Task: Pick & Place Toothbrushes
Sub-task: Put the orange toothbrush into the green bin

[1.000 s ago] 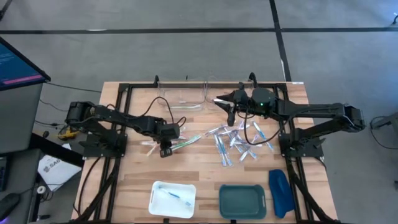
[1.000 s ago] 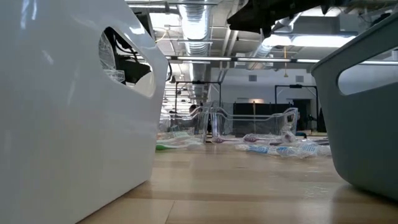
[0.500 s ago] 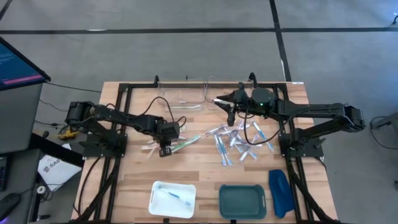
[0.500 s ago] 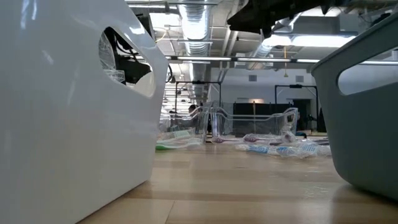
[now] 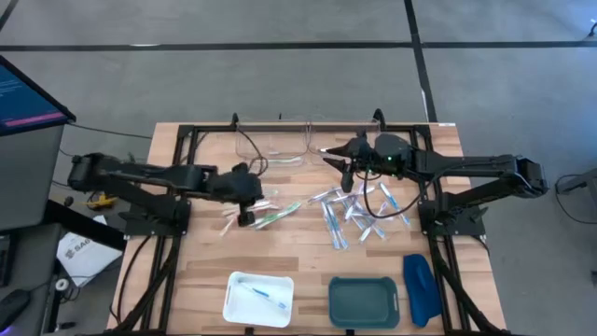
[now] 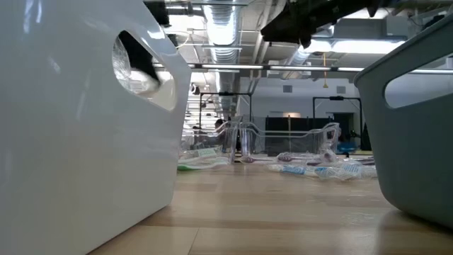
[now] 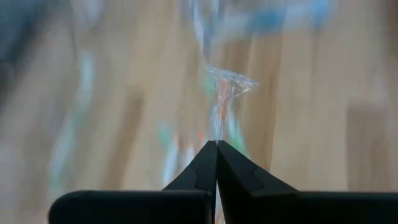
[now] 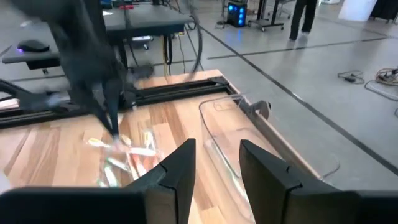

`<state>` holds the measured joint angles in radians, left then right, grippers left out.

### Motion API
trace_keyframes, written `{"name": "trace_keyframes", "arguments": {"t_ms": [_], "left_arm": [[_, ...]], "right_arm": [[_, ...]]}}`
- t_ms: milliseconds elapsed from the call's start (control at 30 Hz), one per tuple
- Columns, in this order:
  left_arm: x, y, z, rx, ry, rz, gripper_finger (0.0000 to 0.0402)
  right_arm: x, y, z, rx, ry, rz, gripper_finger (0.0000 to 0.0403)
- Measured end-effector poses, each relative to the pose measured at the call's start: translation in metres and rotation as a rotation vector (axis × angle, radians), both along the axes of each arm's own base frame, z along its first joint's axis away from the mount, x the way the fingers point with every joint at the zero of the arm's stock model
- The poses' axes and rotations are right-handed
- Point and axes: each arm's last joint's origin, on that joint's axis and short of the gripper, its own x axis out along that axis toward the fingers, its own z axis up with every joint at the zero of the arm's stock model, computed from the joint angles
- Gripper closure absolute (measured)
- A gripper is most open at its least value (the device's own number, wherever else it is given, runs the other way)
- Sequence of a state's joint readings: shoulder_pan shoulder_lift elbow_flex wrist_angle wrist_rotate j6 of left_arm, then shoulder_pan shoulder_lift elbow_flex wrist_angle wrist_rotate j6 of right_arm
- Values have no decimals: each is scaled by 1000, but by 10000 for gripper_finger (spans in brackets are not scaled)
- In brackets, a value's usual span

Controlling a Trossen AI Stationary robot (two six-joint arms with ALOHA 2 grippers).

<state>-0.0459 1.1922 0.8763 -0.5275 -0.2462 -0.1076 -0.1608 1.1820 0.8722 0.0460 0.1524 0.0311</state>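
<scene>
My left gripper (image 5: 245, 216) hovers over the table's left-middle, shut on a clear-wrapped toothbrush (image 7: 221, 102) with orange and green inside. Under it lie a green toothbrush (image 5: 277, 214) and pale ones (image 5: 227, 227). A heap of blue, silvery and wrapped toothbrushes (image 5: 358, 211) lies flat at the table's middle-right, and it also shows in the low view (image 6: 320, 170). My right gripper (image 5: 345, 174) hangs open above the heap's far side, touching nothing, and its two fingers stand apart in its wrist view (image 8: 214, 158). One toothbrush (image 5: 260, 295) lies in the white tray (image 5: 235, 285). My left gripper pinches the crinkled wrapper end (image 7: 217, 134) of the toothbrush between its two shut fingertips (image 7: 205, 158). The toothbrush reaches out beyond the tips, lifted clear of the wood. The view looks along the fingers, so how far back it reaches cannot be told.
A teal tray (image 5: 364, 301) and a dark-blue oblong object (image 5: 420, 287) sit at the near edge, right of the white tray. A clear container (image 5: 276, 146) stands at the far edge. Black frame rails run along both sides.
My left arm has stretched out and its gripper has shut and risen off the table, so that the wrapped toothbrush has come up clear of the wood. My right gripper has stayed open over the heap.
</scene>
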Motion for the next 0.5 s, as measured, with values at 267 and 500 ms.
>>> {"name": "trace_keyframes", "arguments": {"t_ms": [267, 500], "left_arm": [[-6, -20, 38, 84, -465, -214, 401], [3, -18, 47, 93, -767, -304, 401]], "right_arm": [[1, 15, -5, 28, 50, 50, 285], [4, 41, -1, -50, 18, 162, 285]]}}
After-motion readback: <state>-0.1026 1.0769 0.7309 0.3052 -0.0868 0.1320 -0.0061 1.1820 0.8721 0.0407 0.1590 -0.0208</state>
